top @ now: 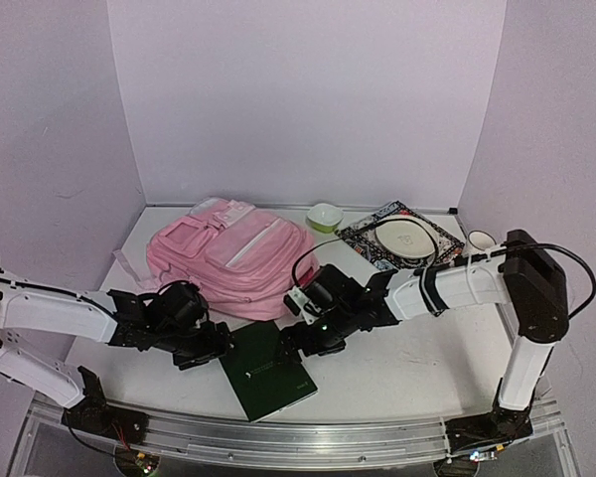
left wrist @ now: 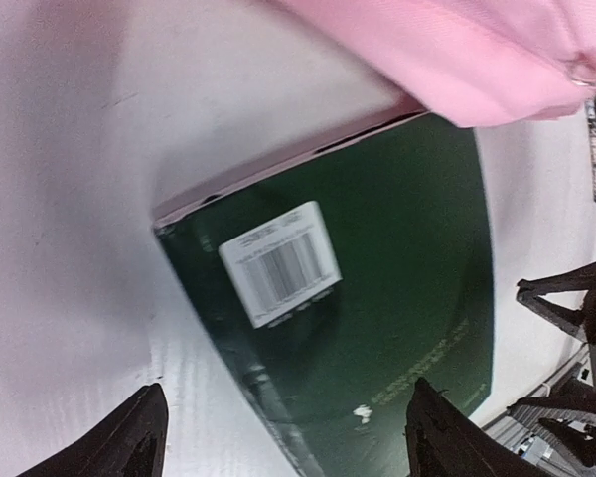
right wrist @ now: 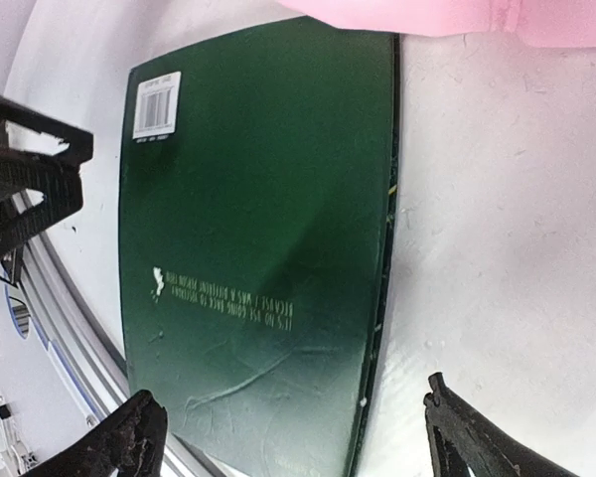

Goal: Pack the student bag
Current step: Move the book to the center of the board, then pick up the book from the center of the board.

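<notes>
The student bag (top: 228,260), a soft pink backpack, lies flat at the back left of the table; its pink edge shows in the left wrist view (left wrist: 477,60) and the right wrist view (right wrist: 437,15). A dark green book (top: 268,370) lies flat in front of it, barcode label up (left wrist: 377,298) (right wrist: 258,229). My left gripper (top: 211,350) (left wrist: 288,442) is open, low over the book's left edge. My right gripper (top: 296,343) (right wrist: 298,442) is open too, its fingers spanning the book's right edge. Neither holds anything.
At the back right lie a small green bowl (top: 325,216), a patterned notebook (top: 363,240) with a white plate (top: 402,238) on it, and a white cup (top: 480,241). The metal rail (top: 308,437) runs along the near edge, close to the book.
</notes>
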